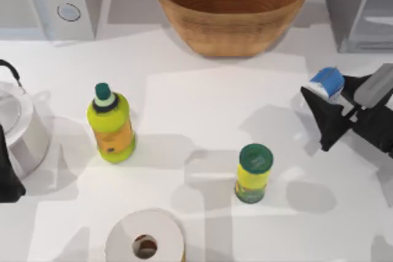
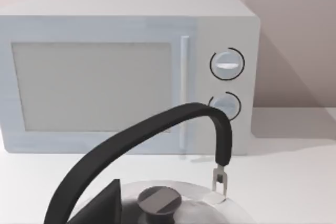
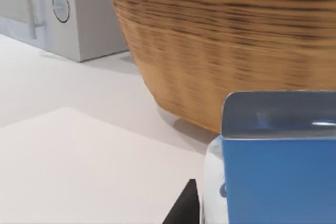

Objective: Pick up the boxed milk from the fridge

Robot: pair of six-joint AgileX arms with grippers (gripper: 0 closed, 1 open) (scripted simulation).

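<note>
The boxed milk (image 1: pixel 326 82), a small white carton with a blue top, sits between the black fingers of my right gripper (image 1: pixel 332 95), which is shut on it near the table's right edge. It is held outside the fridge (image 1: pixel 361 10), the grey cabinet with a pale interior at the back right corner. In the right wrist view the boxed milk (image 3: pixel 275 166) fills the near corner, with one black fingertip (image 3: pixel 184 209) beside it. My left arm (image 1: pixel 6 176) is parked at the left edge, next to the kettle.
A wicker basket (image 1: pixel 231 5) stands at the back middle, a white microwave (image 1: pixel 61 1) at the back left. A steel kettle (image 1: pixel 15 118) is at the left, with a yellow-green bottle (image 1: pixel 110 124), a green-lidded yellow can (image 1: pixel 253 173) and a paper roll (image 1: pixel 145 240) in front.
</note>
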